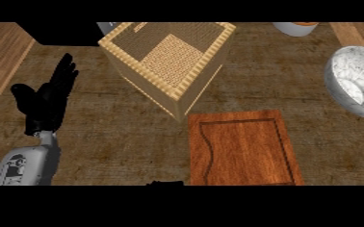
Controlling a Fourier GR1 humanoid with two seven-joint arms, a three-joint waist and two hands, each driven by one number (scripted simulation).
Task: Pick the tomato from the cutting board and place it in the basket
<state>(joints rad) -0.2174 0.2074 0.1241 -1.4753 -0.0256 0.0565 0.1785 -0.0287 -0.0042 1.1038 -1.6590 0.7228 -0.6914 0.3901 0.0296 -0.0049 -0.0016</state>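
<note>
The left hand (44,101) is matte black all over, with long slender fingers and a shorter, thicker thumb. A narrow pale wrist (47,138) joins it to the left forearm (27,166), a rounded light-grey shell bearing small dark markings on its side. Another small black shape (165,183) shows, too little to identify.

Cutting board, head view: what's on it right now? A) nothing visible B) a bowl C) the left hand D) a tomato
A: the cutting board shows only bare wood, with no tomato in sight; the left hand rests open at the view's left, off the board.
</note>
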